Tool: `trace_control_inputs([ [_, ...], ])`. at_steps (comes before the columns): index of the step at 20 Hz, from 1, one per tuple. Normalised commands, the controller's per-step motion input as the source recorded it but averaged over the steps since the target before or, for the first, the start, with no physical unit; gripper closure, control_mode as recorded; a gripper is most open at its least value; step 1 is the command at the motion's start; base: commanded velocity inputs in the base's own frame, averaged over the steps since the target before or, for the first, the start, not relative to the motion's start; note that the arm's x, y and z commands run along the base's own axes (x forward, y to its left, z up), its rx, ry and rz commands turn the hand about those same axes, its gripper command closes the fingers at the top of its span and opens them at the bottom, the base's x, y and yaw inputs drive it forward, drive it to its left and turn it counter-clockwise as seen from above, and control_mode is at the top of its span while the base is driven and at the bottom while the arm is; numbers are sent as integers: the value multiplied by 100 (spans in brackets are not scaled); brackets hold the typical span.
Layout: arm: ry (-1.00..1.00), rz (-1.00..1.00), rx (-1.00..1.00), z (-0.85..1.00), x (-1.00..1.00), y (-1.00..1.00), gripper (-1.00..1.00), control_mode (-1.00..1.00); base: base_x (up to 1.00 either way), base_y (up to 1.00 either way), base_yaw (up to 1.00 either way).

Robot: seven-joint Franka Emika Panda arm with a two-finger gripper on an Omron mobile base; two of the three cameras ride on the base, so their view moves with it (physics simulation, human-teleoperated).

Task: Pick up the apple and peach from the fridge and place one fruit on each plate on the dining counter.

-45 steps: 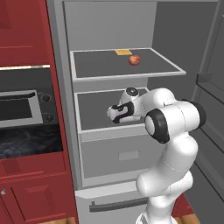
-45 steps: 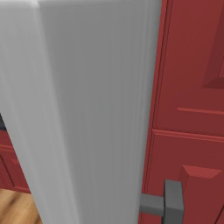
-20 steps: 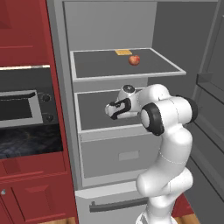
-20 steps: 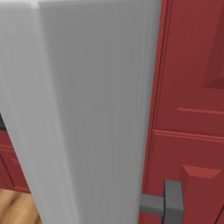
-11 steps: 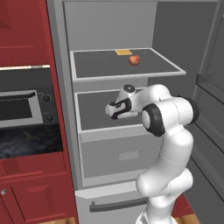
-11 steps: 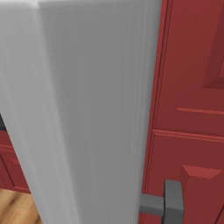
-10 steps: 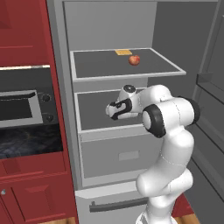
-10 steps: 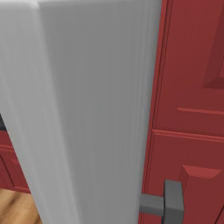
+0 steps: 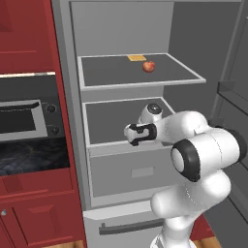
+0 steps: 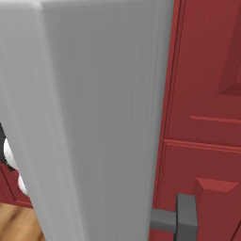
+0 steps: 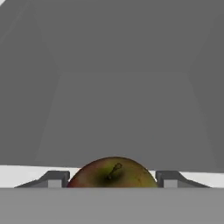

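The fridge (image 9: 121, 29) stands open, and my arm reaches in over its middle shelf (image 9: 109, 121). In the hand view a red-green apple (image 11: 113, 173) with a short stem sits between my two fingertips (image 11: 54, 179), which press on its sides. My gripper (image 9: 131, 134) (image 11: 113, 179) is shut on the apple just above that shelf. A reddish fruit, likely the peach (image 9: 148, 66), lies on the top shelf (image 9: 111, 72). The plates and the dining counter are out of view.
A flat yellow item (image 9: 136, 57) lies at the back of the top shelf. A drawer (image 9: 131, 169) sits below the middle shelf. A built-in oven (image 9: 19, 121) and dark red cabinets (image 9: 29, 213) are to the left. The light-grey fridge door (image 10: 94, 117) stands close before the right base camera, beside red cabinets (image 10: 207, 117).
The hand has shifted only slightly at the middle shelf. The reddish fruit on the top shelf has not moved.
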Motion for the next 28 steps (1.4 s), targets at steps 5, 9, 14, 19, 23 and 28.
trace_control_inputs([
  [5,3,0,0,78,-70,-4,100,-100,0,0,0],
  [9,5,0,0,91,-68,-8,100,-100,0,0,0],
  [14,6,0,0,93,-92,0,100,-100,0,0,0],
  [19,8,0,0,72,-100,-7,100,-100,0,0,0],
  [23,6,0,0,58,-100,-24,100,-100,0,0,0],
  [28,4,0,0,41,-100,-24,100,-100,0,0,0],
])
